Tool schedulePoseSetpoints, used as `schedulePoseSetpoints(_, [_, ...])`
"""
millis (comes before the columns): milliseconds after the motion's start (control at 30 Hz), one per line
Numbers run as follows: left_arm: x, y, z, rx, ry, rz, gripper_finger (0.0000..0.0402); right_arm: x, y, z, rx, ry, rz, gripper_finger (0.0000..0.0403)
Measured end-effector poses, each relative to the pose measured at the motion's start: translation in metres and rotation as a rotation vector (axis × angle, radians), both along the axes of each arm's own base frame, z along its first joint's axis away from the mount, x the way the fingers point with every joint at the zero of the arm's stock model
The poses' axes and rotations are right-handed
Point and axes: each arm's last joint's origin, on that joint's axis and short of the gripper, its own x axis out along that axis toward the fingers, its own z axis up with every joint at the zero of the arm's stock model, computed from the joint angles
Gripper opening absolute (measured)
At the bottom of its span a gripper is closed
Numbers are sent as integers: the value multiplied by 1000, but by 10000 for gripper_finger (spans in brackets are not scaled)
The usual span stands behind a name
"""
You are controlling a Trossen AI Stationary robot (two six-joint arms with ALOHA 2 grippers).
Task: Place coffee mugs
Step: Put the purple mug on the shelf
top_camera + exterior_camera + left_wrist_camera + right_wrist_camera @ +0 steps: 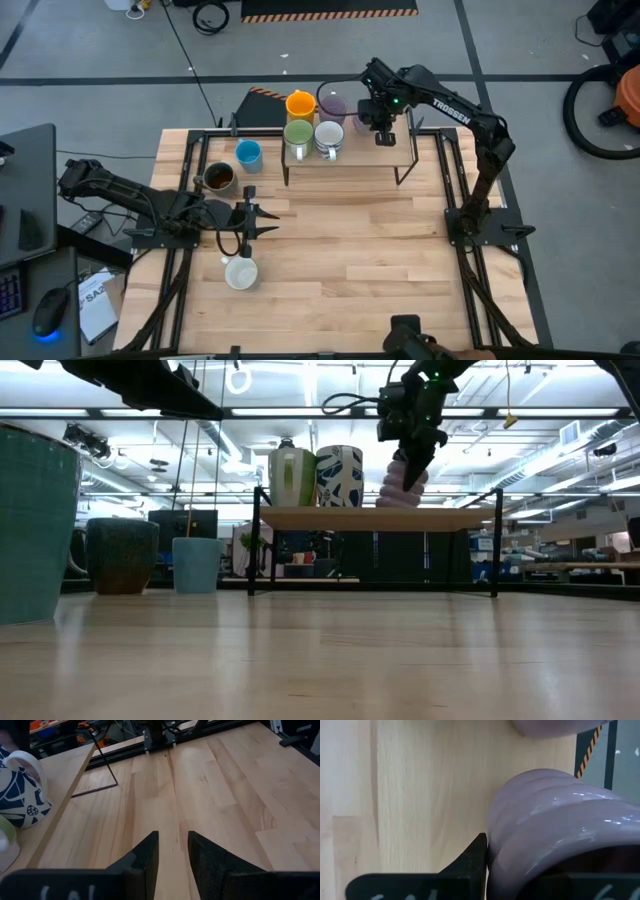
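A raised wooden shelf (370, 155) stands at the table's far middle. On it sit an orange mug (300, 103), a pale purple mug (332, 105), a green mug (298, 133) and a white blue-patterned mug (328, 135). My right gripper (383, 128) is over the shelf, shut on a ridged pale purple mug (403, 485). On the table stand a blue mug (248, 154), a dark mug with brown inside (218, 177) and a white mug (241, 271). My left gripper (268, 221) hovers open at the table's left, touching nothing. My right gripper holds the ridged purple mug by its rim wall (520, 845), coming from above and pointing down. One finger (470, 865) lies against the outside of the wall; the other is hidden by the mug. The mug is tilted, its base (398, 503) at the shelf top.
The shelf's right end (385, 150) is bare wood. Black wire legs (405, 172) hold the shelf up. Open tabletop (370, 250) lies between the shelf and the near edge. The arm bases stand at the table's left and right sides.
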Motion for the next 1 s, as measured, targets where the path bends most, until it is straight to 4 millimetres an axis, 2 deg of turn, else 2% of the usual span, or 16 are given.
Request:
schedulePoseSetpoints(333, [0,0,0,-1,0,1,110,-1,-1,-4,0,0,-4,55])
schedulePoseSetpoints(733, [0,0,0,-1,1,1,110,2,-2,-4,-36,-1,17,119])
schedulePoseSetpoints(1000, [0,0,0,-2,0,1,110,9,5,-4,-55,6,49,140])
